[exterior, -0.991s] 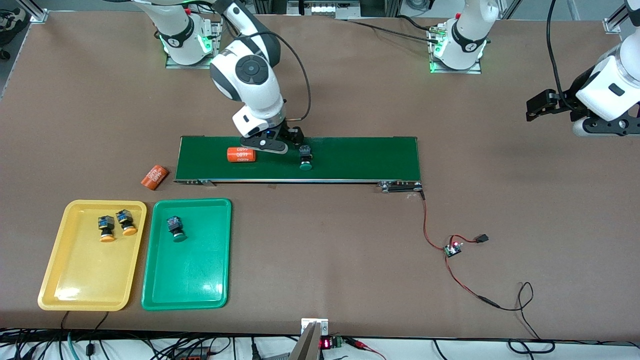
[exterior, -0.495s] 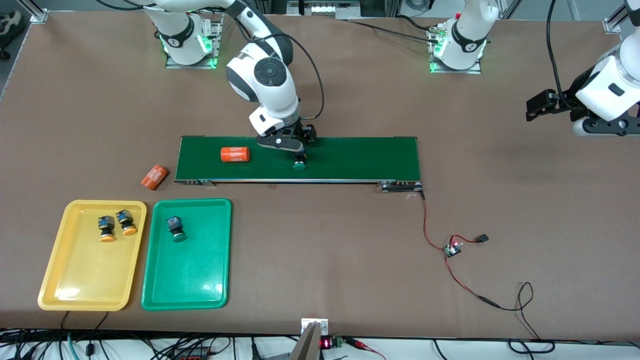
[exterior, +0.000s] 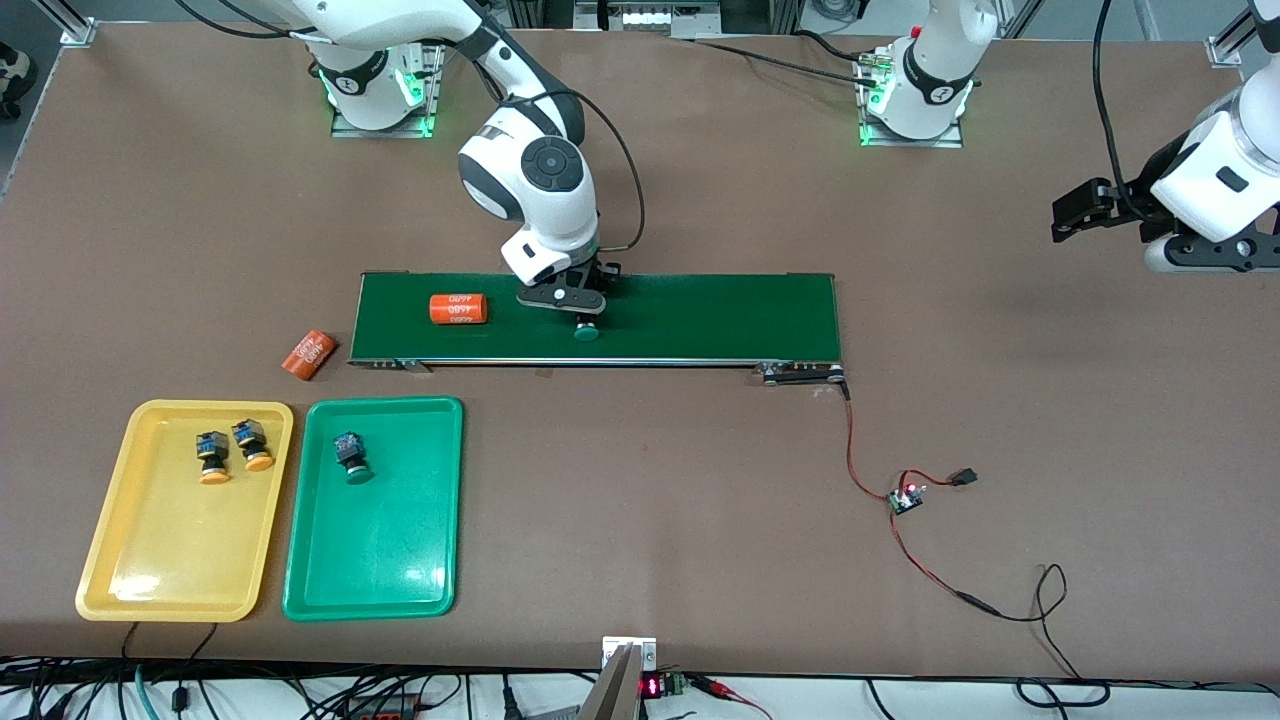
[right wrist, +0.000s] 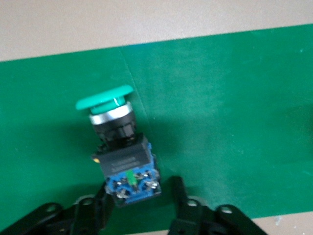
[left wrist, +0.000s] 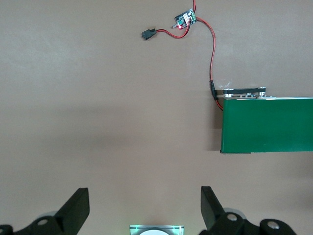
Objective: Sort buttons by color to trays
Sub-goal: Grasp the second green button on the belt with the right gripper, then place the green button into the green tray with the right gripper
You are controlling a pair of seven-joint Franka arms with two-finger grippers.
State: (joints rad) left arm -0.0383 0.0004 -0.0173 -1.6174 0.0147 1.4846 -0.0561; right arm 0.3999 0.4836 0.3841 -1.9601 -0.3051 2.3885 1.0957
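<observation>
A green-capped button (exterior: 586, 332) (right wrist: 120, 147) lies on its side on the dark-green conveyor belt (exterior: 700, 315). My right gripper (exterior: 583, 316) (right wrist: 141, 185) is down over it. The jaws straddle the button's blue end: one finger touches it and a gap shows at the other finger, so the gripper is open. Two orange-capped buttons (exterior: 211, 457) (exterior: 253, 445) lie in the yellow tray (exterior: 170, 545). One green-capped button (exterior: 351, 457) lies in the green tray (exterior: 385, 545). My left gripper (exterior: 1075, 210) (left wrist: 144, 192) waits open over bare table at the left arm's end.
An orange cylinder (exterior: 458, 308) lies on the belt beside my right gripper, toward the right arm's end. Another orange cylinder (exterior: 309, 354) lies on the table off that end of the belt. A small circuit board (exterior: 908, 497) with red wires lies nearer the front camera than the belt's left-arm end.
My right gripper moved over the green-capped button and came down around it, its jaws narrowing. The button and the orange cylinder on the belt drifted toward the right arm's end.
</observation>
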